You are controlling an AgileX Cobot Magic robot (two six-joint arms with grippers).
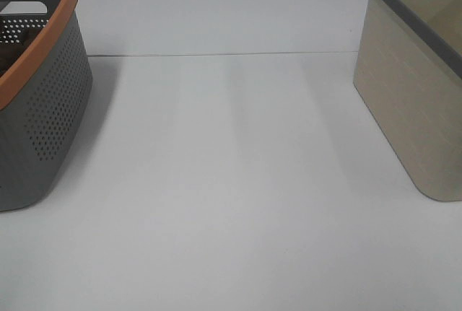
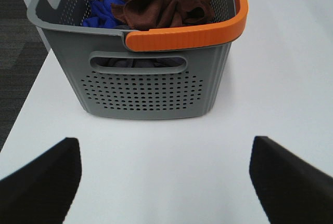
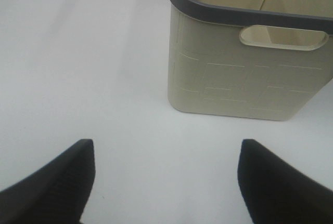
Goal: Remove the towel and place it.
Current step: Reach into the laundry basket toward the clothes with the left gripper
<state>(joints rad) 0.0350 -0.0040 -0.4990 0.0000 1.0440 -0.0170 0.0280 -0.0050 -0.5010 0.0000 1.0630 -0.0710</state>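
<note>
Left gripper (image 2: pixel 164 143) was held spread wide and empty over the white table (image 2: pixel 276 68), pointed at the grey basket (image 2: pixel 151 89). The brown towel (image 2: pixel 161 0) was seen crumpled inside that basket, against a blue cloth (image 2: pixel 101 13). The right gripper (image 3: pixel 166 145) was likewise spread and empty, near the beige basket (image 3: pixel 234 83).
</note>
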